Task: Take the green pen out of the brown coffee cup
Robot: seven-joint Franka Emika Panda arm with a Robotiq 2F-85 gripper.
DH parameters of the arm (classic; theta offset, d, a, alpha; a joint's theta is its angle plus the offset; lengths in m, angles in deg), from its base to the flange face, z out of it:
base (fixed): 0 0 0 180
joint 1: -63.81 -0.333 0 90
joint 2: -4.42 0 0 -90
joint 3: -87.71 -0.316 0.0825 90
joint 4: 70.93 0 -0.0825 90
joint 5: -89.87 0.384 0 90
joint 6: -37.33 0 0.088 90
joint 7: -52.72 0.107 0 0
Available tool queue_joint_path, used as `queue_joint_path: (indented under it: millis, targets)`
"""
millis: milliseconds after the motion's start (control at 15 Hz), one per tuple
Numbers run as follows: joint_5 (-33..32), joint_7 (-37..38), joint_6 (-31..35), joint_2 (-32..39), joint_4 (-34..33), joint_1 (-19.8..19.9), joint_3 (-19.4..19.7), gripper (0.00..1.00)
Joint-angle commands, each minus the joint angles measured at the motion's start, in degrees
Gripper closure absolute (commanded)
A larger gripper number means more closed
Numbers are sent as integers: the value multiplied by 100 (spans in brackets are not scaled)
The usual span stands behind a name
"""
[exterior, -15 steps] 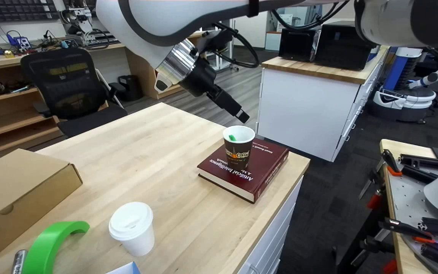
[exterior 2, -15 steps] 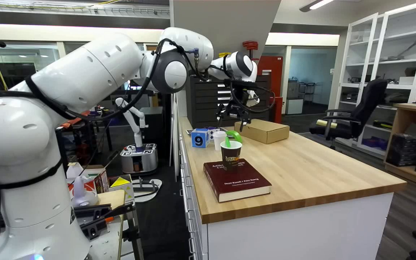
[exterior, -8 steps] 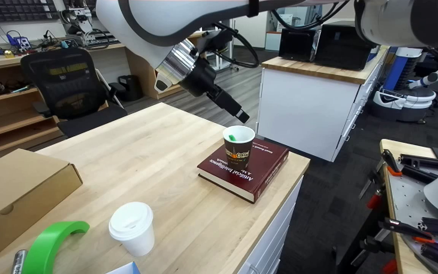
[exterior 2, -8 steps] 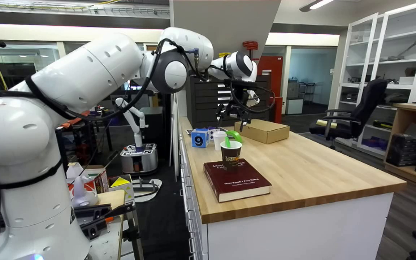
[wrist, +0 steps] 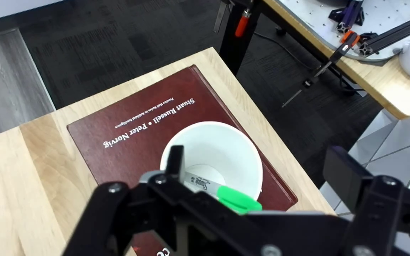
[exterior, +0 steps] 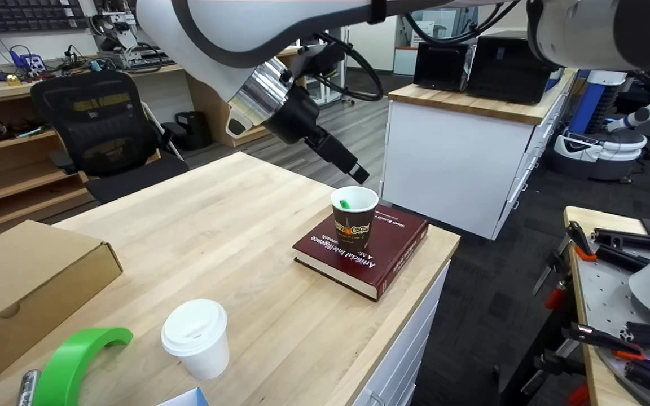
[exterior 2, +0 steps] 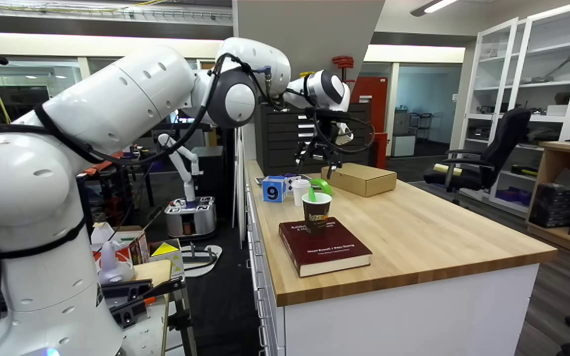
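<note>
The brown coffee cup stands upright on a dark red book; it shows in the other exterior view too. In the wrist view I look down into the cup's white inside. The green pen leans in the cup, grey barrel down and green cap up at the rim; its cap also shows in both exterior views. My gripper is open and empty, fingers wide apart. It hangs above the cup. In the wrist view one finger overlaps the cup's rim and hides part of the pen.
A white lidded cup, a bright green curved object, a blue number box and a cardboard box stand on the wooden table. The book lies near the table's corner and edge.
My arm and gripper have shifted very slightly to the left in both exterior views in the last half second. The cup, pen and book have not moved.
</note>
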Motion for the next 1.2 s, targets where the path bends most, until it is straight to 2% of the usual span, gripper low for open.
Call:
queue_joint_path:
  millis: [0,267,667,1133]
  targets:
    - [104,282,87,-15,-145,-57,-18,0]
    - [541,1184,440,-35,-147,12,-66,0]
    - [1089,2521,1325,-231,258,57,-24,0]
    - [1199,3908,2732,-765,1229,126,-2,0]
